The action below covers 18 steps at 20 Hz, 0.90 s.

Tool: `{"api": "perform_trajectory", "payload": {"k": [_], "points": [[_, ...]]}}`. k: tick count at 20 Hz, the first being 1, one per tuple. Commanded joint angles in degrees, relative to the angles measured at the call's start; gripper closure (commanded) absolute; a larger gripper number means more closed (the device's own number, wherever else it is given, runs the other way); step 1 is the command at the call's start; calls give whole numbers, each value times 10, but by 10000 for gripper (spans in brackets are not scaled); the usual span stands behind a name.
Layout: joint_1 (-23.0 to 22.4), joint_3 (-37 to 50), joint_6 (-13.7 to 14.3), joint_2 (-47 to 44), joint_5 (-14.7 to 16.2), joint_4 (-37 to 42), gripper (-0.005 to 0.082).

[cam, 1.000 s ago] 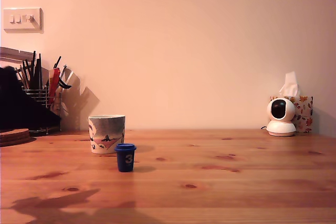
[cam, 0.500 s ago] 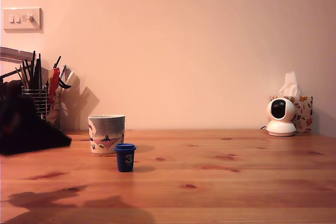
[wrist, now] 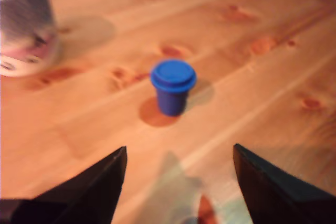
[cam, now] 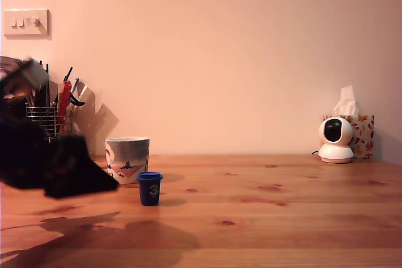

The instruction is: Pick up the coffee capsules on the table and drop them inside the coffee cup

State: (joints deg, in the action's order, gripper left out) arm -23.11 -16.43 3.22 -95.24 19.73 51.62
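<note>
While the blue capsule (wrist: 173, 86) stands upright just beside the coffee cup (cam: 127, 160), the gripper (wrist: 178, 182) approaches with jaws apart, empty; next it must straddle the capsule and close.

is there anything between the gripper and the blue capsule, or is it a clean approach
Nothing visible blocks it. In the wrist view the open gripper faces the blue capsule across bare table, with only wood between them. The coffee cup stands off to one side, apart from the capsule and out of the line of approach.
</note>
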Motion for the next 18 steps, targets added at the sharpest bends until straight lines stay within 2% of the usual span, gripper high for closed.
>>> {"api": "perform_trajectory", "payload": {"k": [1, 4, 7, 18], "points": [[-10, -14, 3, -20, 4, 9, 181], [-21, -40, 4, -47, 5, 8, 181], [-27, -63, 17, -72, 7, 6, 181], [-28, -137, 18, -154, 8, 1, 181]]}}
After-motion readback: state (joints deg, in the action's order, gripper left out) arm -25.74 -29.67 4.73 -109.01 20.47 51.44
